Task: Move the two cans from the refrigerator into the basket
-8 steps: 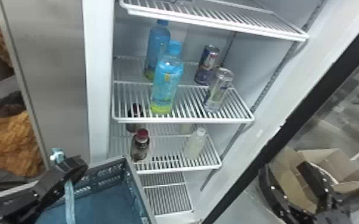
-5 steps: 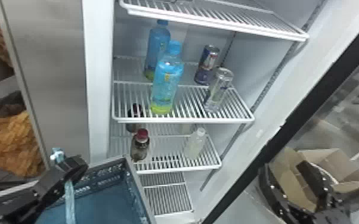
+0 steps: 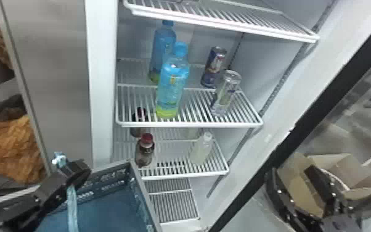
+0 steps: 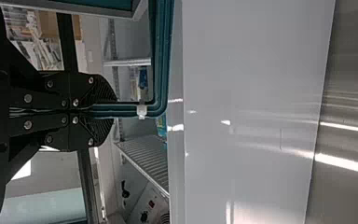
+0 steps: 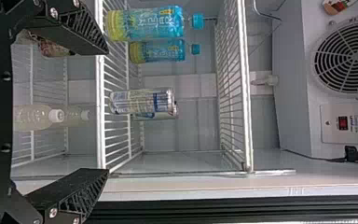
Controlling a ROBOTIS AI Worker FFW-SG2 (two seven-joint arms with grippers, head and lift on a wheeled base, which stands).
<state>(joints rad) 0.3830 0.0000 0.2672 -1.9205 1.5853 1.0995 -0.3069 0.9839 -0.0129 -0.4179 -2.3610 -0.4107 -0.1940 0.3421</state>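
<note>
Head view: fridge (image 3: pixel 103 92) is open; both cans are in it, R side of the mid shelf (image 3: pixel 191 125). Front can (image 3: pixel 226 94) is near the shelf's front edge, rear can (image 3: pixel 214 66) behind it. Same shelf, to their L: two blue btls w/ yellow-green bottoms, front btl (image 3: pixel 172 89) and back btl (image 3: pixel 161 46). Lower shelf (image 3: pixel 185 177) has a dark red-capped btl (image 3: pixel 144 151) w/ another dark btl (image 3: pixel 138 122) behind, plus a pale white-capped btl (image 3: pixel 201 149) on the R. Basket (image 3: pixel 123 176) is outside, front-L of the fridge, mouth up, its blue floor showing.

Both cans stand upright, long axis vert., tops up; they lie sideways in my R wrist view only b/c that cam is turned. Front can: slim, silvery, w/ blue markings. Rear can: slim, dark blue/purple w/ a red patch & silver top.

My L gripper (image 3: pixel 77 172) is at the basket; L wrist view has its fingers clenched on the teal bar (image 4: pixel 130 110) of it, white tie (image 4: pixel 141 111) just past the tips. My R gripper (image 3: pixel 291 171) is well apart from the cans, fingers released & spread wide, w/ an open cardboard box (image 3: pixel 302 191) behind it in head view.
</note>
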